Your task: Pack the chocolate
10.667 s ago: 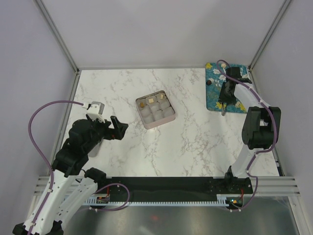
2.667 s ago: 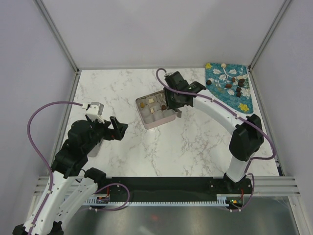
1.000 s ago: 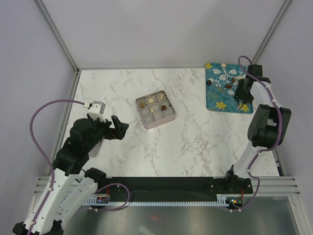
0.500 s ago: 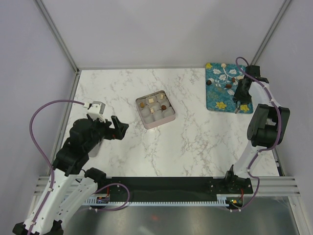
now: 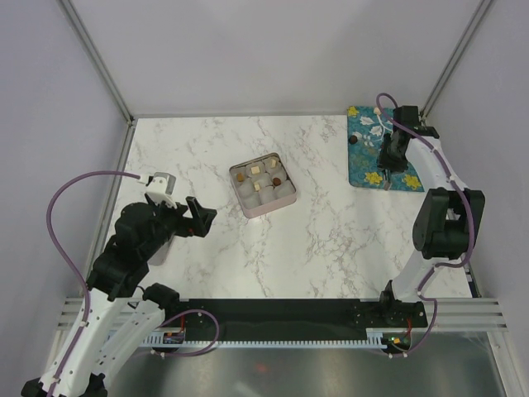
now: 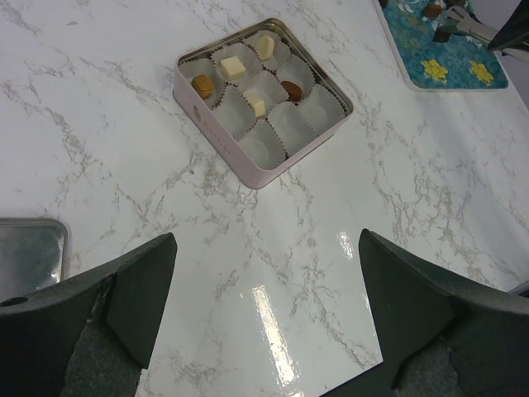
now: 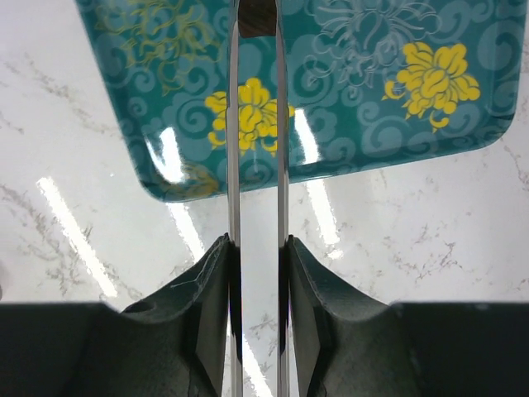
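- Top view: the right gripper hangs over the teal tray, well apart from the pink tin. The chocolate lies on both. The left gripper has its jaws spread and empty.
- Right wrist: only here do we see the right jaws clamped on the tongs, whose tips seem to pinch a dark piece. We judge that so slight a pinch could let it slip on the way to the tin.
- Left wrist: here too we see which cups are filled.

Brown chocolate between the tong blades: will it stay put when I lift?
Likely slippery: the tongs flanking the brown chocolate are thin, smooth metal. The right gripper holds them far from the tips, so the long blades may flex and loosen.
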`<state>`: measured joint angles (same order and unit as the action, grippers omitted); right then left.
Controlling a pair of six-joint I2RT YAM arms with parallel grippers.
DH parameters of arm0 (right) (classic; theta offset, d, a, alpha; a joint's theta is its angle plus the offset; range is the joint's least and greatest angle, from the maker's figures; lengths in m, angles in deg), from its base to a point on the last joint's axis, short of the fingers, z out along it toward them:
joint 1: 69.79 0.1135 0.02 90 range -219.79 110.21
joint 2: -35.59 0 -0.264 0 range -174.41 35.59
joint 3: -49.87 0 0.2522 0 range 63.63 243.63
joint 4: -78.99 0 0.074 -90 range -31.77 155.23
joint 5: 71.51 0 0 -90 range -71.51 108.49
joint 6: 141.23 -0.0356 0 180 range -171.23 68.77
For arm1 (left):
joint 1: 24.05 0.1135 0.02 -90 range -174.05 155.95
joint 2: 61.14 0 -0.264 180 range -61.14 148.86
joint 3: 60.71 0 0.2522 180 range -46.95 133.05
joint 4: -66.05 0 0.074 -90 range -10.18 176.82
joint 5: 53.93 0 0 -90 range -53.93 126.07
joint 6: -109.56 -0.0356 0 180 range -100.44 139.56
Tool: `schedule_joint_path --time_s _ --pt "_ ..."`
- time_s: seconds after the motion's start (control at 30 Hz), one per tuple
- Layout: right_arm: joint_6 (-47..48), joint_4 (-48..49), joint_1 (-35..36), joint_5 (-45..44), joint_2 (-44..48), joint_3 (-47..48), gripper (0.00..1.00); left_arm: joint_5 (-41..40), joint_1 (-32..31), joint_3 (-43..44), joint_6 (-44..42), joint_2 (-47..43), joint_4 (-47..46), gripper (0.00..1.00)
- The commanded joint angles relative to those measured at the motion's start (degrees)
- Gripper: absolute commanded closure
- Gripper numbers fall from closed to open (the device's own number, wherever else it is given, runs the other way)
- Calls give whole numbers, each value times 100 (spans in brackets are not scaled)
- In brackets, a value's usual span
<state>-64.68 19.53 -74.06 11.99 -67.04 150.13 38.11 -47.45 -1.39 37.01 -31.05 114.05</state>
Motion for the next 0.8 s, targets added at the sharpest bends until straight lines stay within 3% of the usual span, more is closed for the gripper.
schedule_joint_path --time_s 0.0,0.77 --pt "1 -150 268 -97 401 69 62 59 -16 41 -154 -73 -58 0" --pt "-43 -282 1138 70 788 253 64 -46 -16 32 -128 -20 -58 0"
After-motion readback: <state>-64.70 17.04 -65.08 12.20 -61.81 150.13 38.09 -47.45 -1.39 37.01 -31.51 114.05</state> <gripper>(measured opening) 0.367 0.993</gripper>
